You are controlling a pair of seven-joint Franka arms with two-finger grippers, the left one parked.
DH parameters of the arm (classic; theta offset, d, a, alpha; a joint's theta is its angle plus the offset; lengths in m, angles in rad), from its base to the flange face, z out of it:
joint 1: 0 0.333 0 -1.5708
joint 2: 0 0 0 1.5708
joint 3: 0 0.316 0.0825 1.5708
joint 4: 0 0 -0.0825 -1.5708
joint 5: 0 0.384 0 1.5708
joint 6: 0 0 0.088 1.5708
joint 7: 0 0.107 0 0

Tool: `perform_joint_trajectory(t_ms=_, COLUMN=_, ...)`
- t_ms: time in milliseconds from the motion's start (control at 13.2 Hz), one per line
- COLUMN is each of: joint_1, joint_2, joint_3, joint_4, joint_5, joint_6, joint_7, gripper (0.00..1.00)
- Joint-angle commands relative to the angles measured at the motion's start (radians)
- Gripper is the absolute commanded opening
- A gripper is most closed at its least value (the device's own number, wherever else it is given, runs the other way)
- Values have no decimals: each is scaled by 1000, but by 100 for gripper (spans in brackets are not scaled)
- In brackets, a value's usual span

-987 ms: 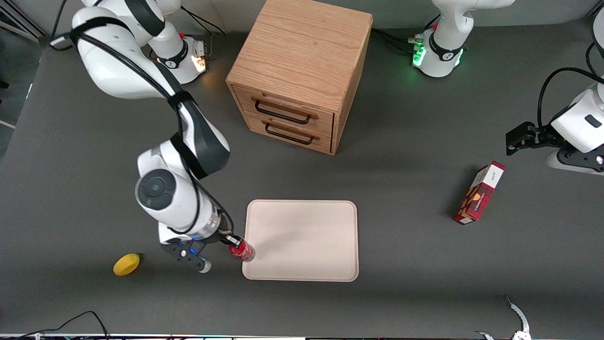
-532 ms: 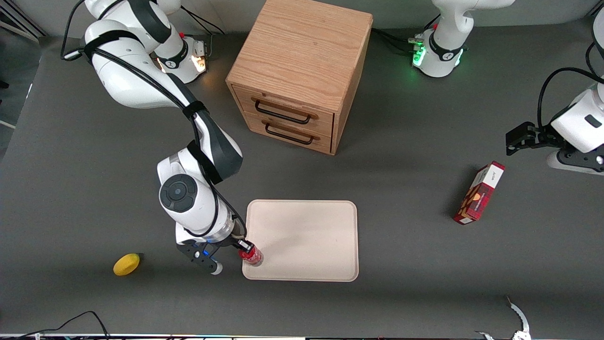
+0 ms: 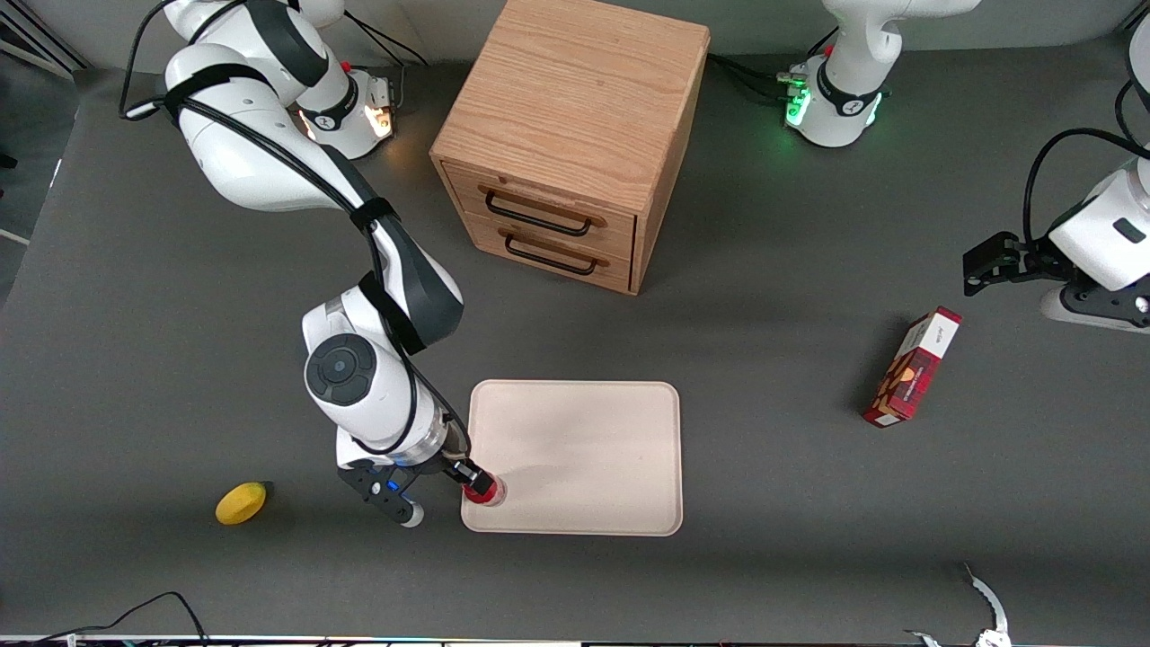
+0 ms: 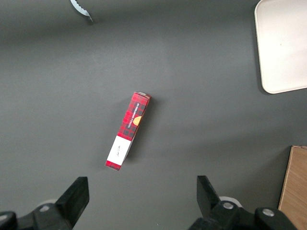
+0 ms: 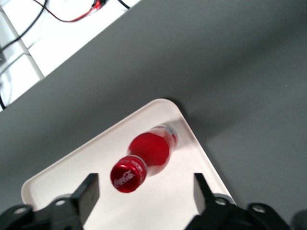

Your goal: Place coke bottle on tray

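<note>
The small red coke bottle with a red cap and clear base (image 5: 147,161) stood upright on the large cream rectangular tray with rounded corners (image 3: 593,449), inside the tray's corner nearest the front camera at the working arm's end. In the front view the bottle (image 3: 483,488) sat just within the low raised rim. The tool (image 5: 144,191) hung directly over the bottle, its two black fingers (image 5: 88,191) spread wide and clear of the cap on either side, so it was open and gripping nothing.

Judging by its look, the bottle was light, rigid plastic with a smooth, rather slippery wall and a narrow base, so it would tip easily if brushed. The neck just under the cap, or the upper body, seemed the best place to take hold. Being so near the rim, a sideways nudge could push it against the edge.

Elsewhere on the dark grey counter (image 3: 791,467) lay a yellow lemon (image 3: 241,502), a red tartan box (image 3: 911,367), and a two-drawer oak cabinet (image 3: 570,139).
</note>
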Motion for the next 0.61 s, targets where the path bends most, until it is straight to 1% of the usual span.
perform_joint_trajectory(t_ms=0, joint_1=-18, joint_2=-93, joint_3=52, joint_4=19, joint_5=-33, joint_6=-167, joint_7=-48, gripper=100)
perform_joint_trajectory(t_ms=152, joint_1=-64, joint_2=-257, joint_3=90, joint_4=2, joint_5=-26, joint_6=-394, joint_7=-216, gripper=100)
perform_joint_trajectory(t_ms=228, joint_1=-105, joint_2=-353, joint_3=121, joint_4=-45, joint_5=-26, joint_6=-503, joint_7=-272, gripper=100)
perform_joint_trajectory(t_ms=304, joint_1=-142, joint_2=-457, joint_3=129, joint_4=-121, joint_5=-20, joint_6=-559, joint_7=-327, gripper=100)
perform_joint_trajectory(t_ms=380, joint_1=-176, joint_2=-557, joint_3=123, joint_4=-206, joint_5=6, joint_6=-582, joint_7=-412, gripper=100)
perform_joint_trajectory(t_ms=456, joint_1=-208, joint_2=-652, joint_3=111, joint_4=-302, joint_5=51, joint_6=-596, joint_7=-500, gripper=100)
perform_joint_trajectory(t_ms=532, joint_1=-228, joint_2=-743, joint_3=62, joint_4=-390, joint_5=110, joint_6=-594, joint_7=-563, gripper=100)
